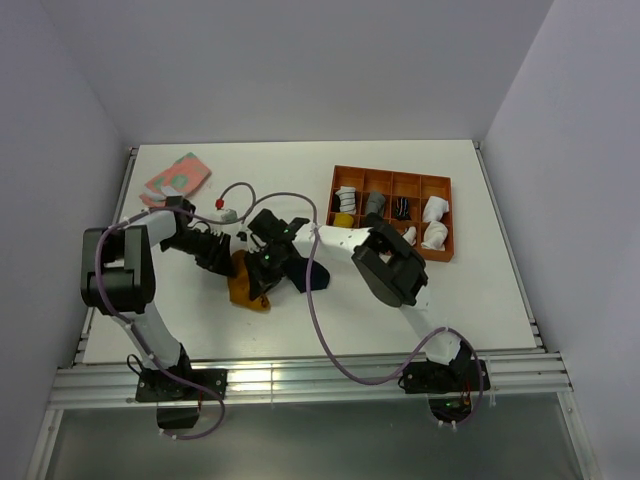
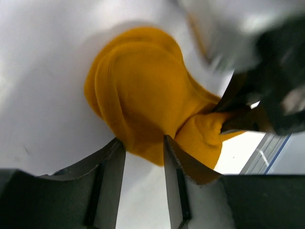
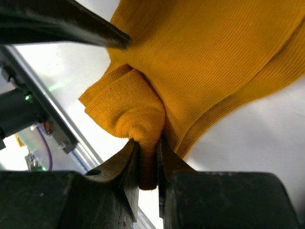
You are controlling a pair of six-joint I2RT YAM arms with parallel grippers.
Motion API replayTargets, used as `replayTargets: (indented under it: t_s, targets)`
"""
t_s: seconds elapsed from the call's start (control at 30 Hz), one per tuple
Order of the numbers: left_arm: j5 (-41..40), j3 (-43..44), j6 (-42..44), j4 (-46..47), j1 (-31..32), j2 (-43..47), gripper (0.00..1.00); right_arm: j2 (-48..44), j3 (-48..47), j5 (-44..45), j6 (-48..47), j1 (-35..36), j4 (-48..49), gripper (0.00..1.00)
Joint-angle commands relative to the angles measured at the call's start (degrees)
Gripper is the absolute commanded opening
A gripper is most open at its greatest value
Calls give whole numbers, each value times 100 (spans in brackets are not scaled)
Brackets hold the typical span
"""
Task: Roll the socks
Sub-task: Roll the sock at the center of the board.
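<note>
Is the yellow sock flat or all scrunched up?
Scrunched up. The mustard sock is doubled over in folds, and the right gripper pinches one bunched fold.

I record the socks (image 1: 250, 290) lying mid-bench (image 1: 480, 290) between my left gripper (image 2: 143, 152) on their left and my right gripper (image 3: 147, 162) on their right, with a folded cloth (image 1: 177, 177) behind at far left and a compartment tray (image 1: 390, 172) holding rolled socks (image 1: 434, 208) at far right.

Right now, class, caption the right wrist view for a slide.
Right gripper pinches a fold of the mustard-orange ribbed fabric sock.
</note>
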State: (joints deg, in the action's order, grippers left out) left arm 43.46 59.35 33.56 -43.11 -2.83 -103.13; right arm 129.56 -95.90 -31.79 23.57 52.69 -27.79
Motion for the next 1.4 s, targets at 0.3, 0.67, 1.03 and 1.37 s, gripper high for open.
replayTargets:
  t_s: [0.3,0.67,1.03,1.37]
  targets:
    - [452,1016,-1124,462,239,-690,38,-413,607,1070,-213,-347,-139,0]
    - [67,614,-263,347,230,380,46,17,204,657,-301,-364,-517,0]
    - [-479,-678,1134,734,642,1839,55,202,-52,437,-274,-443,-649,1]
    - [-778,-1944,503,2165,1390,3018,63,254,27,411,-213,-443,-570,1]
